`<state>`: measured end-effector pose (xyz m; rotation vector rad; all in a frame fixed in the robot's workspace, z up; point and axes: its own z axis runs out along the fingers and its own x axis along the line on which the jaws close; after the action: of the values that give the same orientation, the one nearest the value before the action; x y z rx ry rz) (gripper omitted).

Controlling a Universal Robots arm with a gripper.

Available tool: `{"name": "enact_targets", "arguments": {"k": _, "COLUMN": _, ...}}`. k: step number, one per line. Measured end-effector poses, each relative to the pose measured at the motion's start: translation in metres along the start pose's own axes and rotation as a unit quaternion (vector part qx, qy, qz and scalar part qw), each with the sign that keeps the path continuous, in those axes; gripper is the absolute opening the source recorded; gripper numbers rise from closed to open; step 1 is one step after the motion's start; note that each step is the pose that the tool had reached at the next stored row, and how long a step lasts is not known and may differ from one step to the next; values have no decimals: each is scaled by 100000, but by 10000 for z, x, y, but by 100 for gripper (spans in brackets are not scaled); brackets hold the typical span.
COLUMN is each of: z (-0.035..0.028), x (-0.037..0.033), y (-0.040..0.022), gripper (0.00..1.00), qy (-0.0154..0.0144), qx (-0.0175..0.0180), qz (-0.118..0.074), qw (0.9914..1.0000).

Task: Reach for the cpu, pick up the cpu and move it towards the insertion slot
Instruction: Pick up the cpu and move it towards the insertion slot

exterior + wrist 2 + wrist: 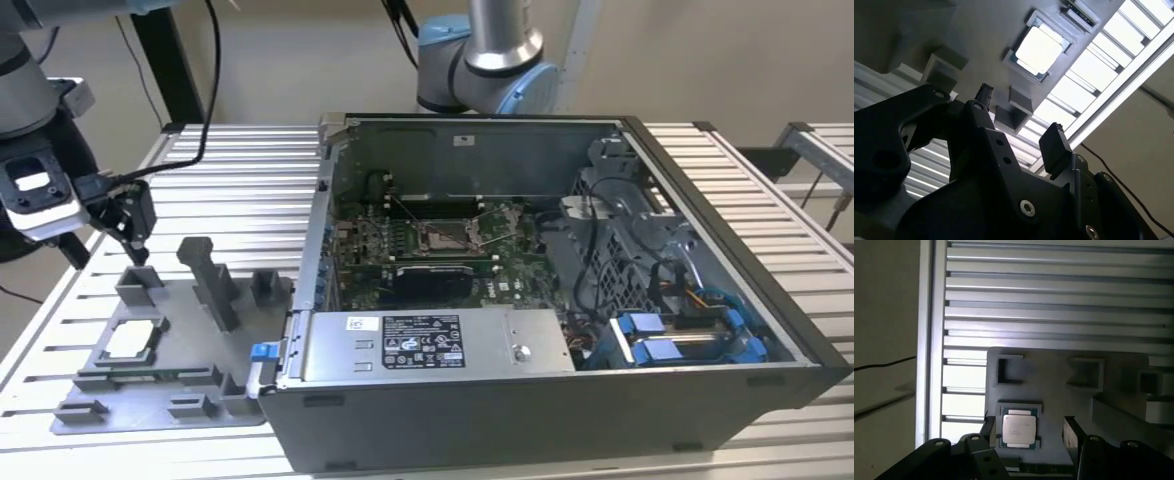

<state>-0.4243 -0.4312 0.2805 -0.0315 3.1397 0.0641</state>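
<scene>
While the end effector [104, 245] hangs wide open and empty above the fixture [200, 355], the cpu [130, 340] lies flat in a fixture pocket. Prob. light, stiff, thin, fragile; grip opp. edges w/ gentle squeeze.

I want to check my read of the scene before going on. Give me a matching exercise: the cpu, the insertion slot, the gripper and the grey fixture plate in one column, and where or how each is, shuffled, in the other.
1. cpu
2. insertion slot
3. gripper
4. grey fixture plate

A. inside the open computer case
B. flat on the slatted table, at the exterior view's left of the case
C. open, empty, above the plate
D. lying in a square recess of the plate

Pairs: 1-D, 2-A, 3-C, 4-B.
</scene>
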Motion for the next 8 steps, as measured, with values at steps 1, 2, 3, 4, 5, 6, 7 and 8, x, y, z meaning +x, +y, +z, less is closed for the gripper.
{"name": "enact_targets", "arguments": {"k": 1, "z": 18, "x": 0, "y": -1, "gripper": 100, "qy": -3, "qx": -3, "qz": 0, "qw": 100000}}
{"name": "enact_targets", "arguments": {"k": 2, "z": 36, "x": 1, "y": -2, "gripper": 100, "qy": -1, "qx": -3, "qz": 2, "qw": 100000}}
{"name": "enact_targets", "arguments": {"k": 3, "z": 55, "x": 2, "y": -4, "gripper": 100, "qy": 3, "qx": 0, "qz": 4, "qw": 100000}}
{"name": "enact_targets", "arguments": {"k": 4, "z": 71, "x": 3, "y": -6, "gripper": 100, "qy": 6, "qx": 2, "qz": 1, "qw": 100000}}
{"name": "enact_targets", "arguments": {"k": 5, "z": 91, "x": 3, "y": -10, "gripper": 100, "qy": 4, "qx": -1, "qz": 2, "qw": 100000}}
{"name": "enact_targets", "arguments": {"k": 6, "z": 108, "x": 4, "y": -14, "gripper": 100, "qy": 1, "qx": -1, "qz": 3, "qw": 100000}}
{"name": "enact_targets", "arguments": {"k": 7, "z": 127, "x": 5, "y": -20, "gripper": 100, "qy": 5, "qx": 0, "qz": 2, "qw": 100000}}
{"name": "enact_targets", "arguments": {"k": 8, "z": 145, "x": 6, "y": -26, "gripper": 100, "qy": 1, "qx": -1, "qz": 5, "qw": 100000}}
